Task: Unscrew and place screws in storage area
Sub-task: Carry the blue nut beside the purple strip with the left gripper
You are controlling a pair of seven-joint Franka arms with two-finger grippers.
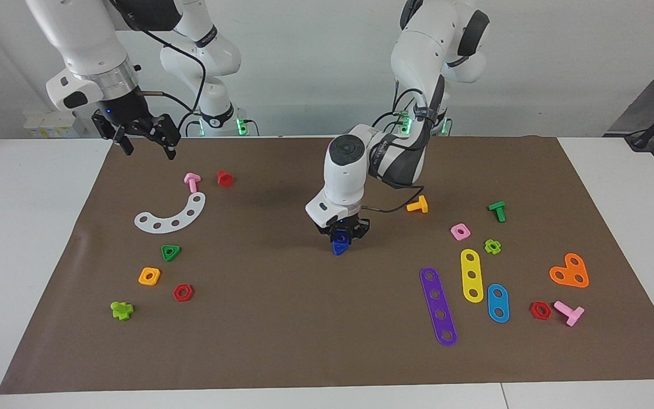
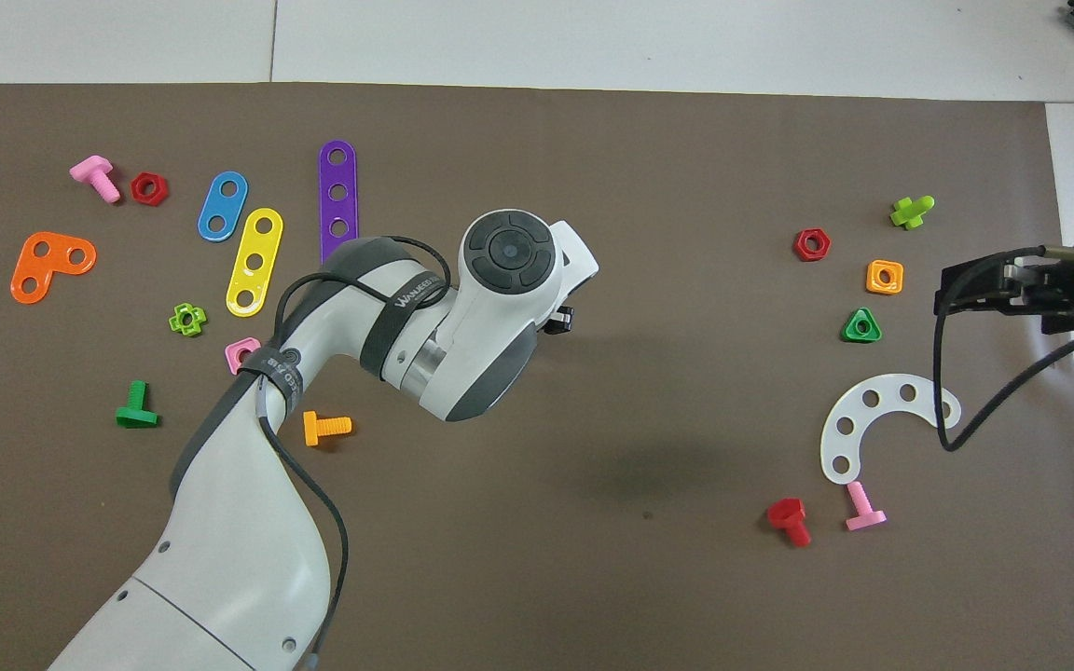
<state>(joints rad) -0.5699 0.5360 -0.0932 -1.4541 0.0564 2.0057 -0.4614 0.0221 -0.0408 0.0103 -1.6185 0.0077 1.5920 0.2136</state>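
Brown mat (image 1: 281,318), matte and slightly creased, spread over a white table (image 1: 20,255). Scattered across it, glossy plastic toy hardware in bright colours.

Left gripper (image 1: 343,234) down low over the middle of the mat, fingers clamped on the blue triangular nut: dark blue, hanging just under the fingertips, close to the mat; touching it or not, cannot tell. Hidden under the wrist in the overhead view.

Beside that gripper toward the left arm's end: orange bolt (image 1: 418,205), green bolt (image 1: 497,211), pink square nut (image 1: 460,231), lime flower-shaped nut (image 1: 493,246). Then flat perforated strips: yellow strip (image 1: 472,275) with three holes, purple strip (image 1: 438,306) long with four, short blue strip (image 1: 498,303) with two. Further out, orange heart-shaped plate (image 1: 569,271), red hex nut (image 1: 540,310), pink bolt (image 1: 569,312) lying on its side.

Right gripper (image 1: 144,139) waiting, raised over the mat's edge at the right arm's end, jaws spread wide, nothing between them. Near it: small pink bolt (image 1: 192,182), red bolt (image 1: 225,178), white curved strip (image 1: 171,215) with five holes. Nearer still: green triangular nut (image 1: 171,252), orange square nut (image 1: 149,276), another red nut (image 1: 183,292), lime bolt (image 1: 122,310).

No bins or trays; everything loose on the mat.
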